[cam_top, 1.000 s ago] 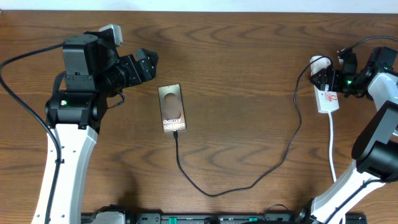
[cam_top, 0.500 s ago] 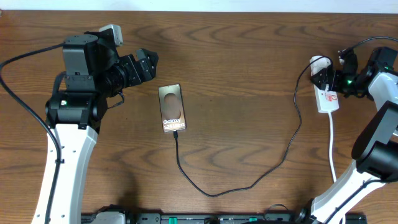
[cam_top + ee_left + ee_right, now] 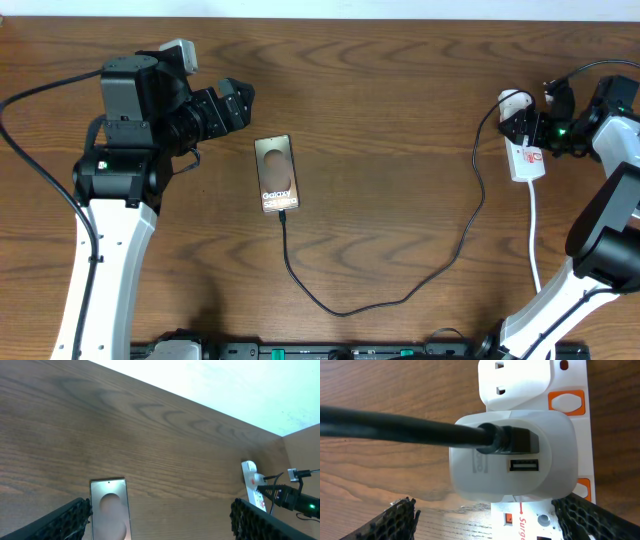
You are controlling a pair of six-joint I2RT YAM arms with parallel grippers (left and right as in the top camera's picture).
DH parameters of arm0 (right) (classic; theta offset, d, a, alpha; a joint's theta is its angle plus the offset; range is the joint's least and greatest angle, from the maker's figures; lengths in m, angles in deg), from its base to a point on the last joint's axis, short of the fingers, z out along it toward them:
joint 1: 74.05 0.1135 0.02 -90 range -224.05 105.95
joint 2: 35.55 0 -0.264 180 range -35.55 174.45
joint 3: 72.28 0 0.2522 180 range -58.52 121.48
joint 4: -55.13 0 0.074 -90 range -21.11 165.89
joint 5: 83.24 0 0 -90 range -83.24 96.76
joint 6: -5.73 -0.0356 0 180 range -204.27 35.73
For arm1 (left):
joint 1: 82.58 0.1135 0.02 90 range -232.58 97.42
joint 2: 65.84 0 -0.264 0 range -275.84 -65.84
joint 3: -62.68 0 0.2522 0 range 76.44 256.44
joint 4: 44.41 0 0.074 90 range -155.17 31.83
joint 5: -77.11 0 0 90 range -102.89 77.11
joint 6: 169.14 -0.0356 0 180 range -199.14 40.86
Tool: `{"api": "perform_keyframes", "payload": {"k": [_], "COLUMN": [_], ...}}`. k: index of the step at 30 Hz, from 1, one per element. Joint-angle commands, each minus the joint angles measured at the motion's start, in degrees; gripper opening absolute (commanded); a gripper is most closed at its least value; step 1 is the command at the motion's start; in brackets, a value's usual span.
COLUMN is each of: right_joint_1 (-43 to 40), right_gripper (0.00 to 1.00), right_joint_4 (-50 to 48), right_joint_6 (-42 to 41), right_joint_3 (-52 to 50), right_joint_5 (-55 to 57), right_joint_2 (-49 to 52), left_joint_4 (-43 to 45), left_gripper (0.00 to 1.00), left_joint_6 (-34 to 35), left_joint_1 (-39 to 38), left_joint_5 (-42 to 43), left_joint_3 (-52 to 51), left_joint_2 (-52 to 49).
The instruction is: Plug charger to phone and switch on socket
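Phone: flat on the bench, left of centre, lettering up.
Charger: tip at the phone's near edge; it loops near, then runs right and far to its white plug, seated in the socket.
Socket: far right.
Left tool: spread wide, empty, far-left of the phone.
Right tool: spread wide at the white plug, holding nothing.

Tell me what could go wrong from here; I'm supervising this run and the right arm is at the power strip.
1. The orange switch sits tight against the charger's bulky white plug on the socket; the open right gripper could push the plug instead.
2. The black cable leaves the plug right by that gripper; snagging it might drag or unplug the phone.
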Motion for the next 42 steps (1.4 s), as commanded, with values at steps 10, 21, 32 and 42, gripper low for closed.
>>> {"api": "perform_keyframes", "payload": {"k": [10,21,32,42], "right_joint_1": [0.9,1.0,2.1,5.3], "right_gripper": [0.96,0.99,0.96,0.94], "right_joint_4": [2.6,3.5,3.8,3.1], "right_joint_6": [-2.0,-3.6,-5.6,-5.5], "right_joint_3": [4.5,7.9,7.5,3.8], "right_joint_5": [8.8,7.6,4.3,4.2], "right_joint_2": [0.5,0.6,2.8,3.2], "left_joint_4": [-0.1,-0.1,-0.1,-0.5], "left_gripper": [0.91,0.91,0.91,0.91], "left_joint_6": [-0.4,-0.4,-0.3,-0.4], "left_joint_1": [0.3,0.3,0.3,0.3], "left_joint_5": [-0.7,-0.7,-0.7,-0.7], "left_joint_3": [-0.1,-0.1,-0.1,-0.1], "left_joint_2": [0.4,0.4,0.4,0.4]}}
